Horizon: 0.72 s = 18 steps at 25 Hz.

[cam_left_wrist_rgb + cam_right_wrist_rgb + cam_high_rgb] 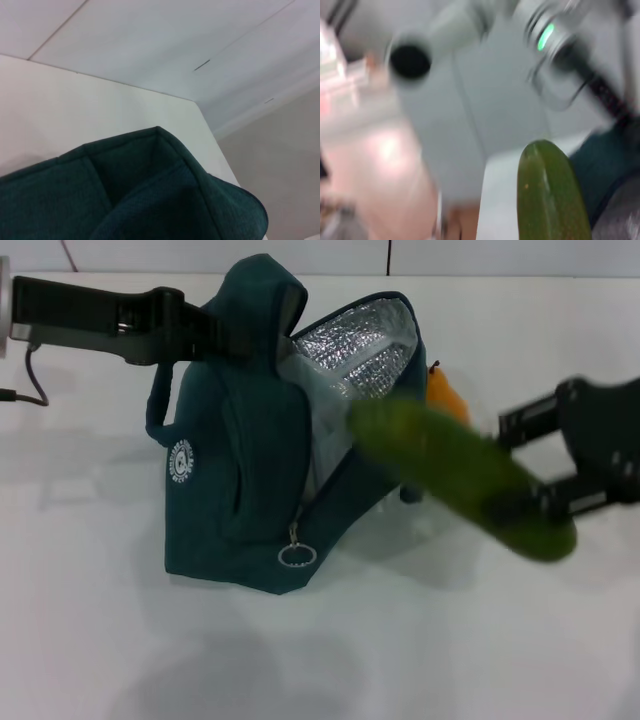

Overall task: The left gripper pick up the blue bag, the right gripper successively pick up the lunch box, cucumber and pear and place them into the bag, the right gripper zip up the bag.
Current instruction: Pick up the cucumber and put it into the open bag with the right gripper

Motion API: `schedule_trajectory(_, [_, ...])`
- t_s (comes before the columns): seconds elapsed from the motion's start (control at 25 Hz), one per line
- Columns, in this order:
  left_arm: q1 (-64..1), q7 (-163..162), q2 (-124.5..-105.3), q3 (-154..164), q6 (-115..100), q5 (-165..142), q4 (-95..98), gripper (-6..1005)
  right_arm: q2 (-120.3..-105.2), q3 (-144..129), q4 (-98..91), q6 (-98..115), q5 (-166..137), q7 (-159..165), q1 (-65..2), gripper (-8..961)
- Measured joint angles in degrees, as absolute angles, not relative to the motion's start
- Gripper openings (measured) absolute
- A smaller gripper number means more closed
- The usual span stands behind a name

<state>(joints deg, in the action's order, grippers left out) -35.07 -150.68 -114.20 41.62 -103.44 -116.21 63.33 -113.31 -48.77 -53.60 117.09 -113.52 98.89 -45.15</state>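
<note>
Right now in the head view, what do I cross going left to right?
left gripper holding the bag's top edge → blue bag → cucumber → right gripper gripping the cucumber's far end. The pear peeks out behind the cucumber, so I leave it unplaced.

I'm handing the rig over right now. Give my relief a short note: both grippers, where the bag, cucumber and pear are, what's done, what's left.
Left gripper: shut on the blue bag, holding it up by its top edge, mouth open toward the right arm.
Right gripper: shut on the cucumber, in the air with its free end at the bag's mouth.
Pear: on the table to the right of the bag.
Lunch box: not visible; cannot tell whether it is inside.
Left: drop the cucumber in, add the pear, zip the bag.
</note>
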Motion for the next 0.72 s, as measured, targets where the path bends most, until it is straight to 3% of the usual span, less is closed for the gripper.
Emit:
schedule_trajectory(0.16, [-35.07,-150.83,-114.17,42.64,-103.47,-116.25,63.27,50,-112.18,-44.45,-42.88,114.52,-107.51,98.15,-45.11,562])
schedule_trajectory(0.24, [-34.98,-150.81,-114.05,42.88,-103.48,-116.3,63.28,50,-112.66,-44.4,-40.23,112.34,-105.46,97.37,-44.76,562])
schedule_trajectory(0.44, [-34.53,-150.62,-113.86,42.89,-103.75,-116.34,63.11,50,-116.04,-46.24,-36.18,104.99,-99.18,92.78,-42.8,561])
schedule_trajectory(0.72, [-34.47,-149.79,-113.69,42.89,-103.79,-116.37,62.98,49,-116.17,-57.43,-24.33,97.98,-78.49,81.22,-43.47,560])
